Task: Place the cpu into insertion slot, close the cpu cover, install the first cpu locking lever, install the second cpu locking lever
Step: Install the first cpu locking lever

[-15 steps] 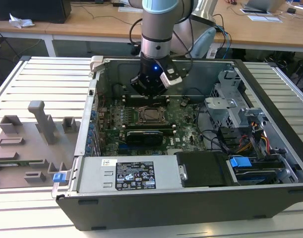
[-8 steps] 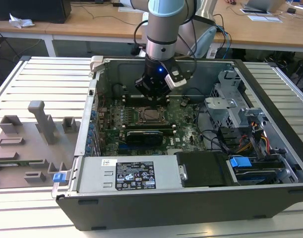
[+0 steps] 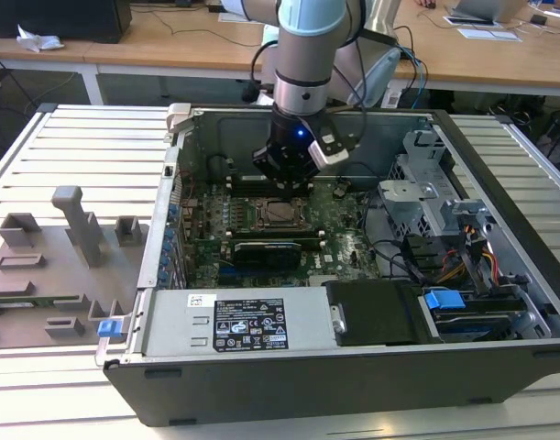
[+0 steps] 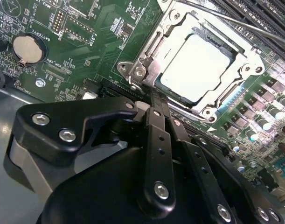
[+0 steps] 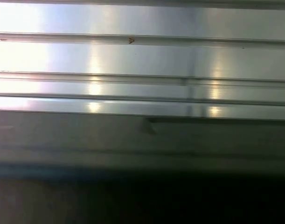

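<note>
Second wrist view: silvery cpu (image 4: 194,67) sits under the framed cpu cover (image 4: 151,56); pincer (image 4: 154,100) pinched narrow.

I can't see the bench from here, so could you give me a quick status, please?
Claw shut, empty, at the socket's edge. The cpu seated, the cpu cover down around it. Nothing in the way.

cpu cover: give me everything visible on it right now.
The cpu cover is a thin silvery metal frame with a large square window, lying closed and flat over the cpu, whose pale top shows through. Screws sit at its corners. In the exterior view it lies mid-motherboard, directly below the gripper.
</note>
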